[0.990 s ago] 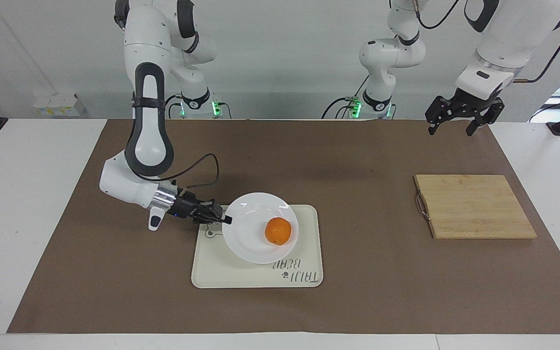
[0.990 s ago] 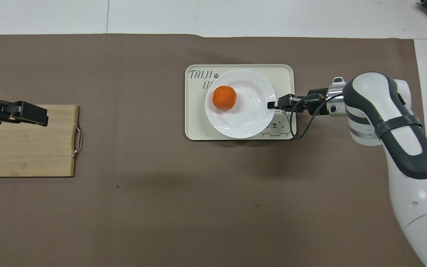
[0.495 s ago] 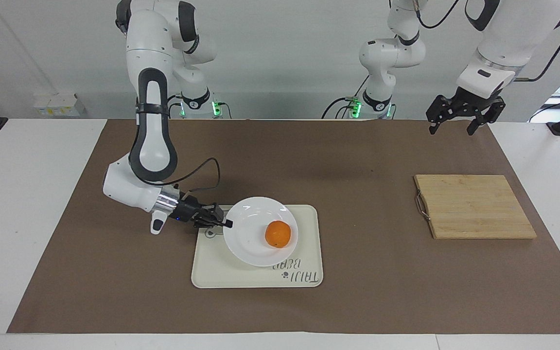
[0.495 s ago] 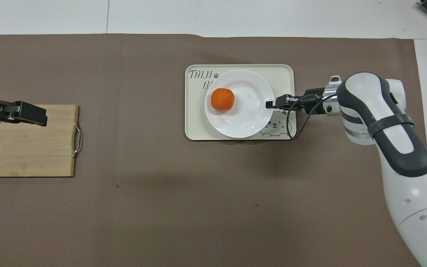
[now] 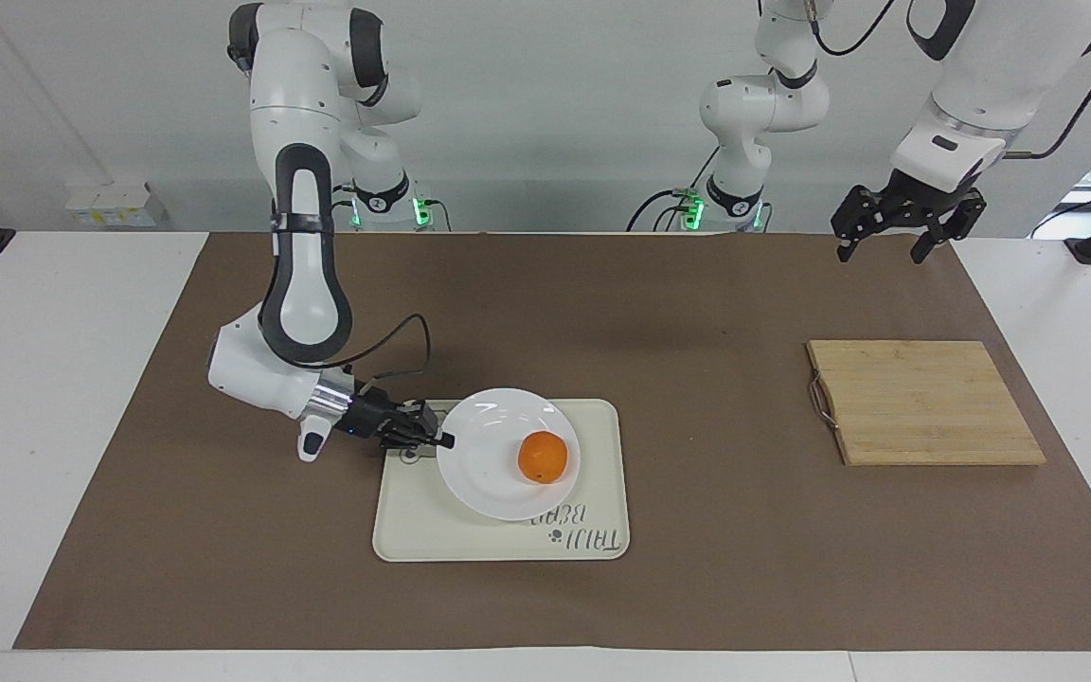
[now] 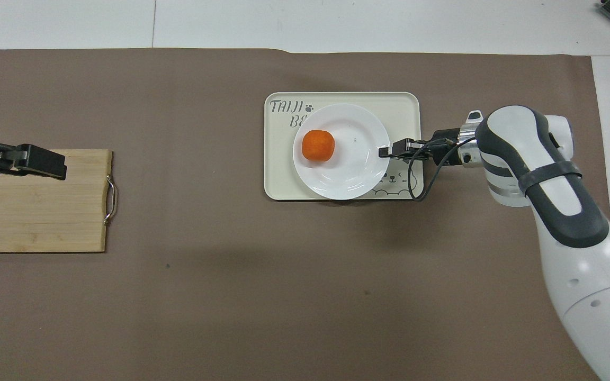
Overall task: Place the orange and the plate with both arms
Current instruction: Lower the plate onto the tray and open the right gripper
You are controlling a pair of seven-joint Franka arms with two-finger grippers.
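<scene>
In the facing view, the plate [image 5: 493, 469] is seen on the cream tray [image 5: 593, 493], with the orange [image 5: 543, 457] lying in it toward the left arm's end. The plate's rim is pinched by the closed right gripper [image 5: 443, 439]. The tray's print is shown upside down here. The left gripper [image 5: 891, 248] is held high with its fingers spread and nothing in them, the arm waiting. In the overhead view, "TAIJI" and a partly covered "BE" can be read on the tray [image 6: 405, 106], beside a bear face. The right gripper [image 6: 383, 153] is closed on the plate [image 6: 358, 164]; the orange [image 6: 317, 145] lies inside. The left gripper [image 6: 45, 162] is over the bamboo cutting board [image 6: 35, 217].
</scene>
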